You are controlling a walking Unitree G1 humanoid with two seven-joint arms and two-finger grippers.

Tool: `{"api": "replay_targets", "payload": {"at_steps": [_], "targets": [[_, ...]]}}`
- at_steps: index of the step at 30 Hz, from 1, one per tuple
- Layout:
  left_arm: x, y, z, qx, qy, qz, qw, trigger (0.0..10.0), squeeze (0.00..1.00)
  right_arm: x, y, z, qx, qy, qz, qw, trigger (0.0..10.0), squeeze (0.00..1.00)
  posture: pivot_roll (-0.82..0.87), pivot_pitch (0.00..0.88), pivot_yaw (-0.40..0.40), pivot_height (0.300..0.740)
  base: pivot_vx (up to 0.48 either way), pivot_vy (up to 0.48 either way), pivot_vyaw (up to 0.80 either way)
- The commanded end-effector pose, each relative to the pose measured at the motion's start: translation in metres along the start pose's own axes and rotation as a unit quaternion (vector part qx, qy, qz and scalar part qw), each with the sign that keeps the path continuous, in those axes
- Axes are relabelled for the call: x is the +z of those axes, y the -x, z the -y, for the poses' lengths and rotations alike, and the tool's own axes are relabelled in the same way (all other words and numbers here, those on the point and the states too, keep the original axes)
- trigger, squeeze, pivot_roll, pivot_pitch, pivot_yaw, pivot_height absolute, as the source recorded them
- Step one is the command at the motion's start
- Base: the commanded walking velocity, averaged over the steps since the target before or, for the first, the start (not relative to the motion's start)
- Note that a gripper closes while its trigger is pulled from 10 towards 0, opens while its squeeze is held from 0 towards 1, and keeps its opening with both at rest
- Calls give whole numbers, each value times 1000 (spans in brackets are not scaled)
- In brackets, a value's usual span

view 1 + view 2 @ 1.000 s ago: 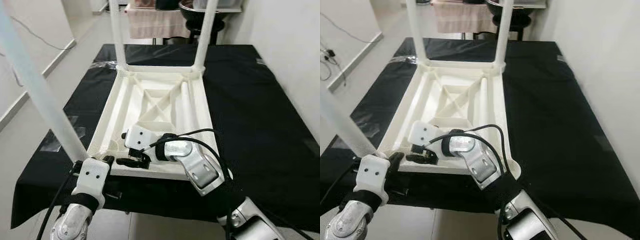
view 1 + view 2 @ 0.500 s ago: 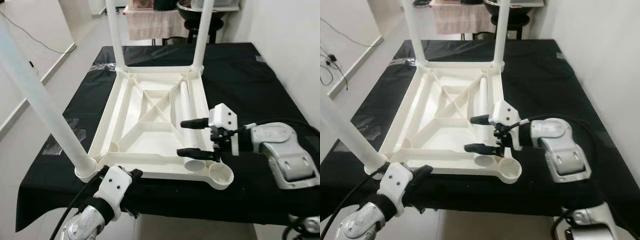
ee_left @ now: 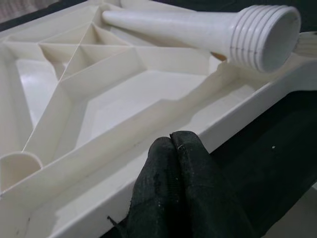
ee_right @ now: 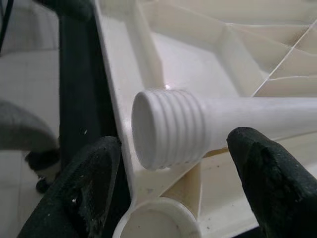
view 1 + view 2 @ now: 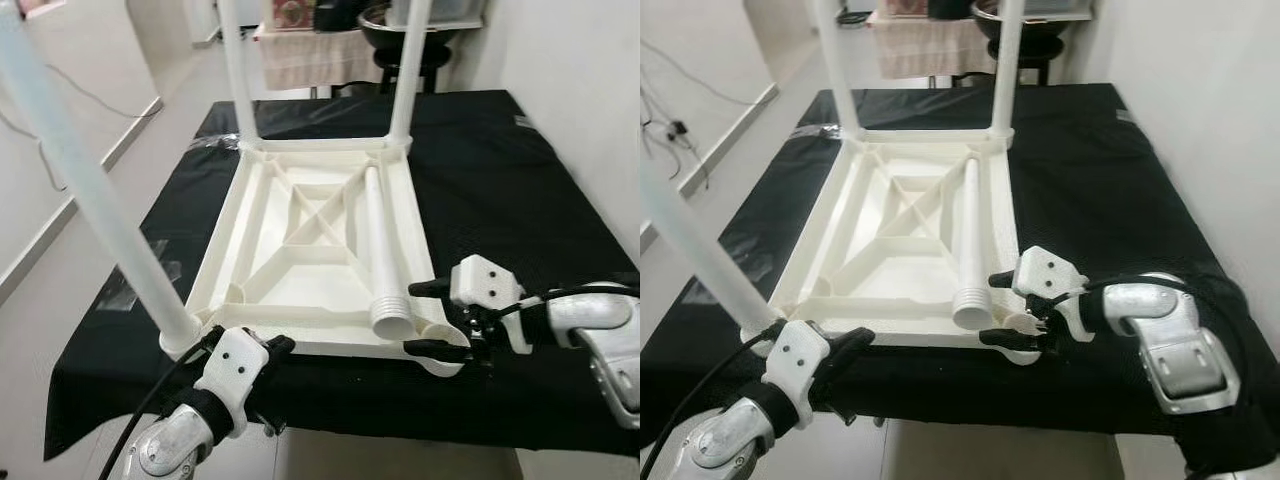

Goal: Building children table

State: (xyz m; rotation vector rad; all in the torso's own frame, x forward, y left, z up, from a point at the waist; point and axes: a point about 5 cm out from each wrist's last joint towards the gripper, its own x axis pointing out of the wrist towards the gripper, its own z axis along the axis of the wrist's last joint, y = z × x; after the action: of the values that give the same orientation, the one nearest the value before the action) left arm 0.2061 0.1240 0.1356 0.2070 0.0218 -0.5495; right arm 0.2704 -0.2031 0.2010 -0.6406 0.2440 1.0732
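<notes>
An upside-down white children's table (image 5: 228, 235) lies on a black-covered tabletop. Three legs stand screwed in: near left (image 5: 90, 190), far left (image 5: 235, 70) and far right (image 5: 405, 70). A loose leg (image 5: 380, 240) lies inside the frame along its right side, its threaded end (image 4: 168, 126) beside the empty near-right corner socket (image 4: 158, 220). My right gripper (image 5: 432, 320) is open, its fingers either side of that threaded end and corner, touching nothing. My left gripper (image 3: 171, 141) is shut on nothing, just outside the frame's front rim near the near-left corner.
The black cloth (image 5: 520, 200) covers the worktop well beyond the frame on the right. A pale wall (image 5: 590, 90) runs along the right. Bare floor (image 5: 60, 260) lies to the left. Behind the worktop stand a draped cloth (image 5: 300, 50) and dark furniture (image 5: 385, 25).
My right gripper swung from the frame's near-left inside across to the near-right corner and now straddles the loose leg's threaded end. The left gripper moved slightly to the right along the front rim. The camera shifted.
</notes>
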Motion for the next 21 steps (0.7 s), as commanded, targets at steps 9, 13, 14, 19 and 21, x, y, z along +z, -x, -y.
{"api": "replay_targets", "payload": {"at_steps": [9, 13, 14, 19, 21], "targets": [[7, -3, -7, 11, 52, 30, 998, 10000, 1000, 41, 6, 29, -75, -54, 163, 982, 10000, 0, -86, 101, 62, 740, 0, 0, 0], [11, -6, -7, 20, 76, 46, 996, 10000, 1000, 46, -6, 27, -98, -52, 173, 979, 10000, 0, -92, 98, 60, 740, 0, 0, 0], [11, -7, -7, 26, 82, 48, 995, 10000, 1000, 46, -12, 25, -102, -57, 174, 978, 10000, 0, -93, 99, 60, 740, 0, 0, 0], [8, -7, -9, 38, 89, 44, 994, 10000, 1000, 47, -23, 19, -108, -65, 178, 976, 10000, 0, -92, 100, 62, 740, 0, 0, 0], [7, -7, -9, 39, 90, 40, 994, 10000, 1000, 44, -28, 13, -109, -62, 168, 978, 10000, 0, -90, 102, 62, 740, 0, 0, 0]]}}
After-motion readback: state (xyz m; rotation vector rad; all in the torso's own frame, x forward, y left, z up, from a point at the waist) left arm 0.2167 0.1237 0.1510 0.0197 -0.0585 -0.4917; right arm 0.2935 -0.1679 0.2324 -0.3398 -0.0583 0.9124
